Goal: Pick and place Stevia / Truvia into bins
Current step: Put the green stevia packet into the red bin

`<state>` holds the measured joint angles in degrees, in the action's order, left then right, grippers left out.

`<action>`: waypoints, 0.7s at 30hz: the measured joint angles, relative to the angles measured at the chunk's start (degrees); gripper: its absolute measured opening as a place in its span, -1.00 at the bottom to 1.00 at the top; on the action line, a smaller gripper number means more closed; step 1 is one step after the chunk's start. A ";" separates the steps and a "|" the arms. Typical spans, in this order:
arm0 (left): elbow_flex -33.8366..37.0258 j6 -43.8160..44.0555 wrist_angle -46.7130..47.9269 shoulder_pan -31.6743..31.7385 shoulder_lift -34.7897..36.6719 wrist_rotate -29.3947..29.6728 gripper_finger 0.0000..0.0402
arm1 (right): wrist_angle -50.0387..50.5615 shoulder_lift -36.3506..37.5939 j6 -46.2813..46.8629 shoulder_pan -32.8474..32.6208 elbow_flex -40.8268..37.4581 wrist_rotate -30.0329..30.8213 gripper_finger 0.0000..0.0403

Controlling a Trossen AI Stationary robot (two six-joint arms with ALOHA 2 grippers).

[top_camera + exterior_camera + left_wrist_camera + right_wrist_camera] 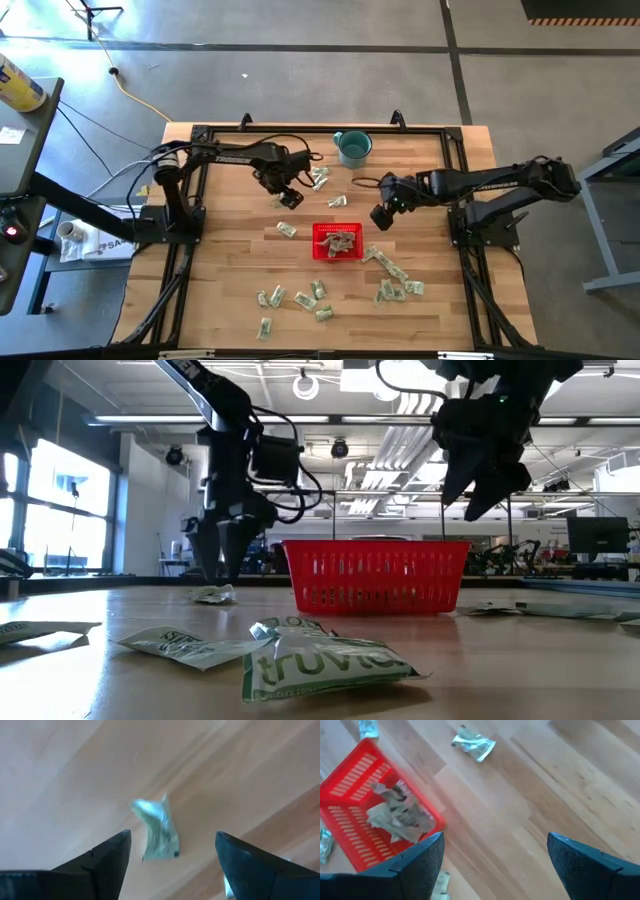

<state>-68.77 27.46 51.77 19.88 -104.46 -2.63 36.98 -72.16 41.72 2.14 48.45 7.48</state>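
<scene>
Many Stevia / Truvia packets lie flat on the wooden table: a group near the front edge [300, 298], some to the right of the bin [392, 270], a few at the back [320, 178]. The bin, a red mesh basket [337, 241], stands mid-table with several packets inside [395, 815]. My left gripper [288, 195] points down, open, just above one crumpled packet [160, 830] that lies on the table between its fingers, untouched. My right gripper [381, 218] hangs open and empty, above the table beside the basket's far right corner.
A teal mug [352, 148] stands at the back of the table. A single packet [286, 230] lies left of the basket, another [474, 742] behind it. Black frame rails [190, 230] run along the table's edges.
</scene>
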 joint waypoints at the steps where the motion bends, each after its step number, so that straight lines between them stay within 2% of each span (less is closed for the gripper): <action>1: 0.00 -0.32 -0.23 0.00 -0.47 0.25 0.57 | -0.22 0.00 -0.29 0.50 0.00 -0.04 0.70; 7: 0.00 -2.20 1.35 0.00 -3.44 4.69 0.43 | -2.48 0.00 0.77 2.18 0.00 0.89 0.70; 11: -0.28 -2.01 1.11 -0.04 -4.69 5.06 0.23 | -2.74 -0.06 2.85 2.78 0.00 2.71 0.70; 14: -0.28 -2.87 0.80 -0.02 -4.88 3.76 -0.05 | -2.53 -0.09 4.56 2.79 0.00 3.89 0.70; 20: -0.09 -5.25 3.72 0.00 -4.37 3.78 -0.80 | -1.39 -0.09 6.12 2.77 0.00 4.04 0.70; 21: 0.12 -6.18 5.19 0.00 -4.05 3.92 -0.88 | -1.17 -0.09 6.13 2.77 0.00 3.99 0.70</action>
<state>-68.65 21.27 56.96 19.88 -108.51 1.29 35.81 -72.25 47.85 4.92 48.45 11.46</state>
